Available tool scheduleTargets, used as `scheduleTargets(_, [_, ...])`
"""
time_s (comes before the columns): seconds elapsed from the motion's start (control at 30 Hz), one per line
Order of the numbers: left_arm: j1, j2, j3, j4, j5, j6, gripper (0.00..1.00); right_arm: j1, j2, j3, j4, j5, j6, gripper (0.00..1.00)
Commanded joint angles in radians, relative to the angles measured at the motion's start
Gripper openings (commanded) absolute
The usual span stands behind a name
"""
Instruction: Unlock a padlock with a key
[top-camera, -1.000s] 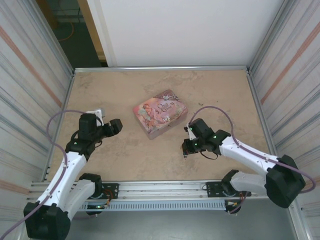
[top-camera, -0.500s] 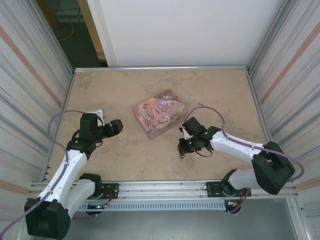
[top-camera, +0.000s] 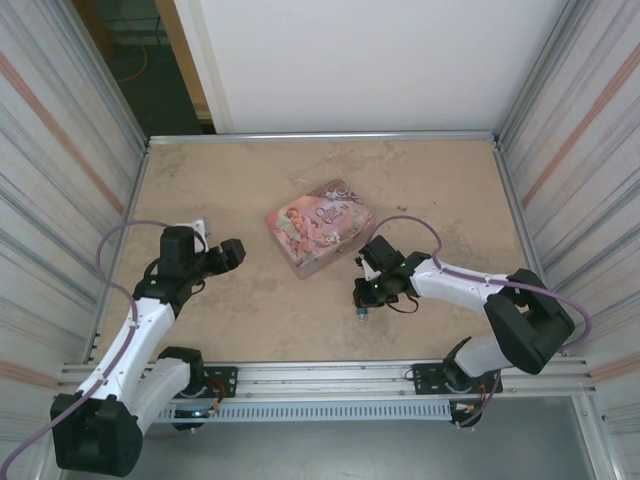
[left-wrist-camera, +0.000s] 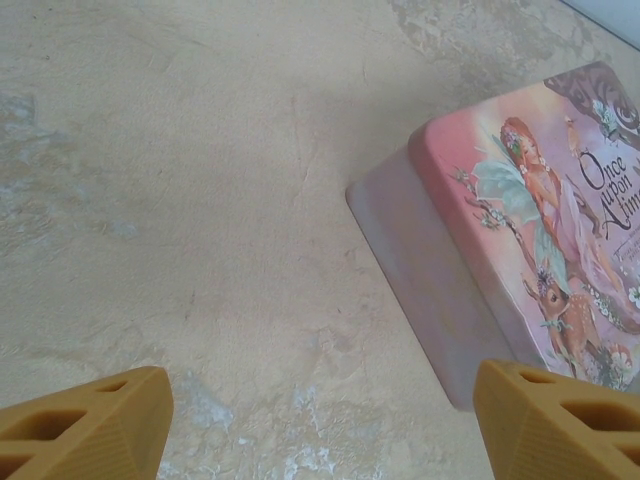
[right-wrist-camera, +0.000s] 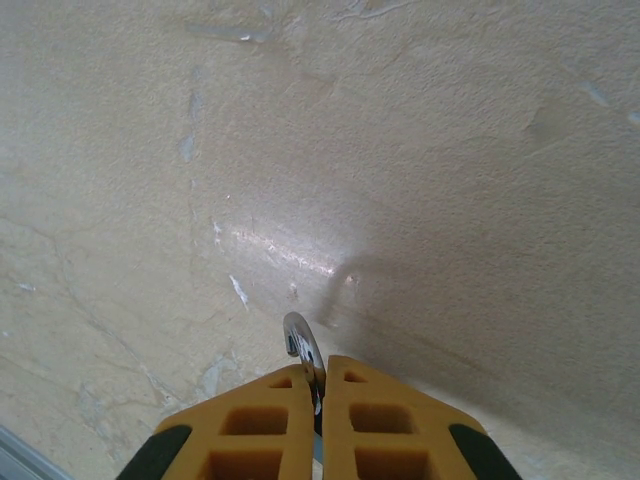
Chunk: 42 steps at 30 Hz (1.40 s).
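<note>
Right gripper (top-camera: 364, 299) sits low over the table (top-camera: 250, 180), just right of centre in the top view, and it's clenched. In the wrist view its yellow fingers (right-wrist-camera: 250, 430) are pressed together at the bottom edge. A thin silvery loop pokes out from between the tips. That's the padlock (right-wrist-camera: 302, 345), pinched in the jaws, with its small blue body (top-camera: 362, 313) showing at the gripper's tip from above, close to the tabletop. Over on the left side of the top view, the left gripper (top-camera: 228, 254) hangs released. Its two fingers (left-wrist-camera: 90, 425) are spread to the bottom corners of its wrist view, nothing between them. The pink tin (top-camera: 320, 227) lies flat at centre, between the two grippers, touching neither.
</note>
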Motion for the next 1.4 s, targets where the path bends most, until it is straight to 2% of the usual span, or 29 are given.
scheduleTargets(0.0, [0.009,0.001,-0.01,0.014,0.014,0.023,0.79,-0.006,0.013,0.014,0.003,0.009,0.018,0.12])
scheduleTargets(0.2, [0.012,-0.003,0.003,0.005,0.024,0.021,0.79,-0.014,-0.042,0.013,-0.015,0.036,0.017,0.24])
scheduleTargets(0.43, [0.021,-0.02,0.022,0.001,0.021,0.019,0.8,-0.048,-0.143,0.033,-0.052,0.081,-0.026,0.31])
scheduleTargets(0.57, [0.037,-0.041,0.028,0.0,-0.002,0.031,0.84,-0.09,-0.209,0.041,-0.066,0.12,-0.064,0.35])
scheduleTargets(0.77, [0.061,-0.095,0.018,0.022,-0.095,0.07,0.94,-0.188,-0.333,0.025,-0.065,0.21,-0.13,0.45])
scheduleTargets(0.83, [0.064,-0.117,0.014,0.032,-0.156,0.088,0.97,-0.23,-0.384,0.011,-0.05,0.233,-0.154,0.49])
scheduleTargets(1.17, [0.064,-0.204,-0.079,0.223,-0.445,0.144,0.98,-0.47,-0.546,-0.069,0.035,0.257,-0.264,0.7])
scheduleTargets(1.27, [0.065,-0.191,-0.118,0.301,-0.488,0.2,0.98,-0.54,-0.565,-0.097,0.068,0.242,-0.293,0.76])
scheduleTargets(1.37, [0.064,-0.156,-0.178,0.427,-0.5,0.261,0.97,-0.615,-0.573,-0.127,0.11,0.222,-0.31,0.87])
